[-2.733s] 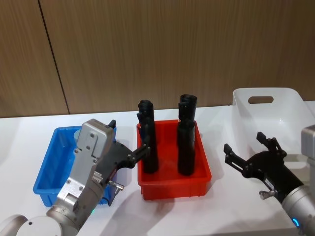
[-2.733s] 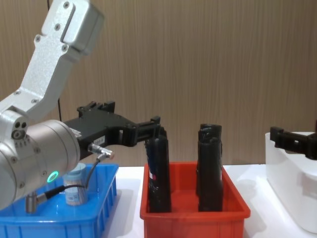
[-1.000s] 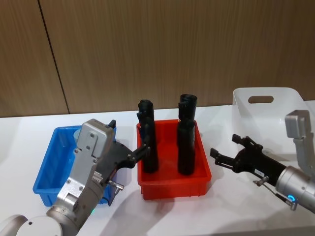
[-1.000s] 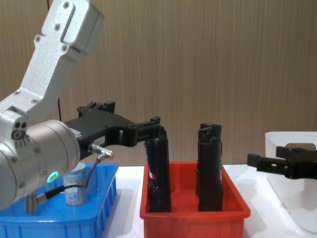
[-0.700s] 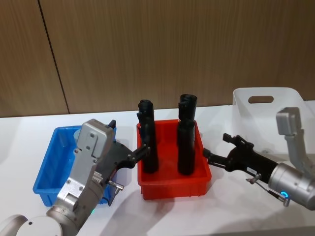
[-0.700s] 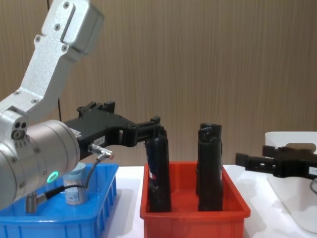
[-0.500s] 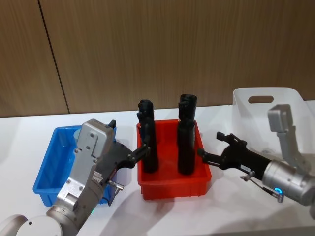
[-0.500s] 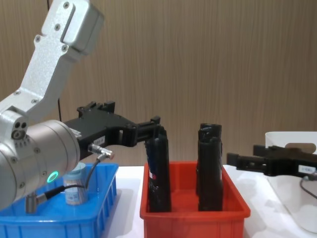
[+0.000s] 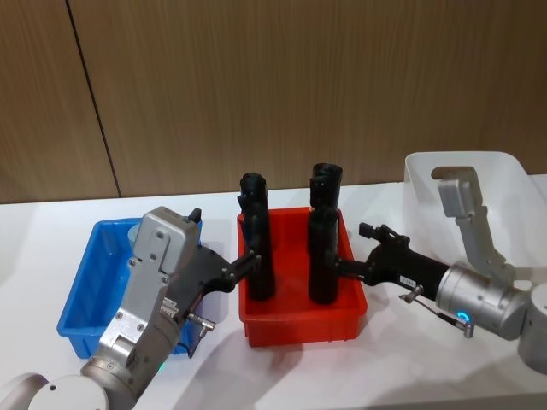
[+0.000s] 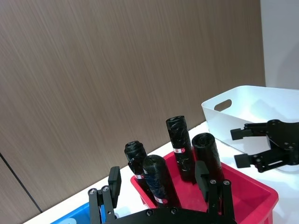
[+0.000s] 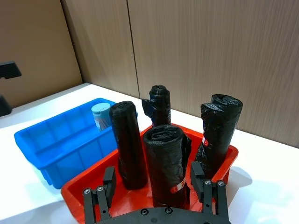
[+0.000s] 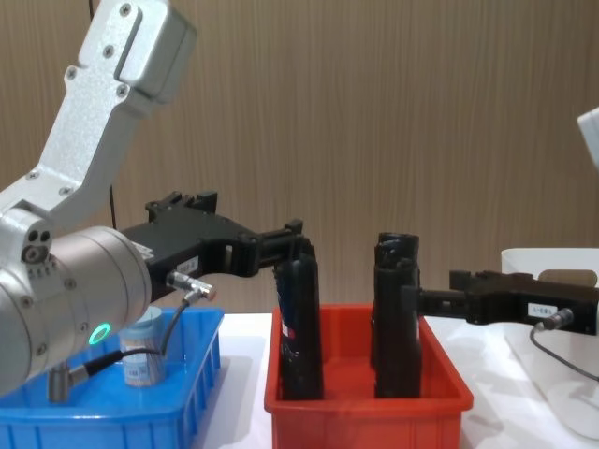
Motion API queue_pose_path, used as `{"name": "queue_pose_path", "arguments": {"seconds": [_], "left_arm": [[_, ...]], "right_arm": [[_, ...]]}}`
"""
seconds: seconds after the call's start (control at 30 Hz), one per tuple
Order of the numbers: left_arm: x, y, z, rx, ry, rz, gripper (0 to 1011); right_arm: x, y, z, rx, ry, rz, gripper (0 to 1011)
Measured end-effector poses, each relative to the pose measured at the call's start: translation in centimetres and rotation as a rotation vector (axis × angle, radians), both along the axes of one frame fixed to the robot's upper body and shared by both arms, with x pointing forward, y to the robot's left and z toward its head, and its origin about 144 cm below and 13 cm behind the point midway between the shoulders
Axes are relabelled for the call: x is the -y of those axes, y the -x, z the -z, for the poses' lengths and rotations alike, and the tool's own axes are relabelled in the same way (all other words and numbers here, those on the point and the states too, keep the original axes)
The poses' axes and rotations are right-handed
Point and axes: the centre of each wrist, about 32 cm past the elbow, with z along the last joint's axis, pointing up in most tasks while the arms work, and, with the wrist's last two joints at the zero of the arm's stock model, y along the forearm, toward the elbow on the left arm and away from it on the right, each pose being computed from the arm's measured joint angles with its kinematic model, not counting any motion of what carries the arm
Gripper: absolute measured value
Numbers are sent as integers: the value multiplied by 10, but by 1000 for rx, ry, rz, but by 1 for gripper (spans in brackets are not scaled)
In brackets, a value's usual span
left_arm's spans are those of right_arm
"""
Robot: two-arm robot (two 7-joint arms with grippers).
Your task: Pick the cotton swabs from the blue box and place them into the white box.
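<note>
One jar of cotton swabs [image 12: 142, 352] stands at the far end of the blue box [image 9: 79, 295], also seen as the jar [image 11: 100, 115] in the right wrist view; my left arm partly hides it from the head view. My left gripper [image 9: 224, 237] hangs open above the blue box's right side, next to the red bin, with nothing between its fingers. My right gripper [image 9: 353, 248] is open and empty at the red bin's right rim, beside a black cylinder. The white box [image 9: 483, 184] stands at the far right, behind my right arm.
A red bin [image 9: 299, 330] sits between the two boxes and holds several tall black cylinders [image 9: 257, 248]. These stand higher than the bin's rim and rise between the two grippers. A wooden wall closes the back of the white table.
My right gripper has swung left from in front of the white box to the red bin's right rim, staying open. The left arm has not moved.
</note>
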Motion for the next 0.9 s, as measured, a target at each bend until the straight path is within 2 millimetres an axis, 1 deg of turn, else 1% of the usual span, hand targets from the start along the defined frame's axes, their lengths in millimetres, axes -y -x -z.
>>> {"name": "queue_pose_path", "arguments": {"seconds": [0.53, 0.9], "left_arm": [[0, 0, 0, 0, 0, 0, 1000], [0, 0, 0, 0, 0, 0, 1000]], "right_arm": [[-8, -26, 0, -9, 19, 7, 1002], [-12, -39, 2, -19, 22, 1, 1002]]}}
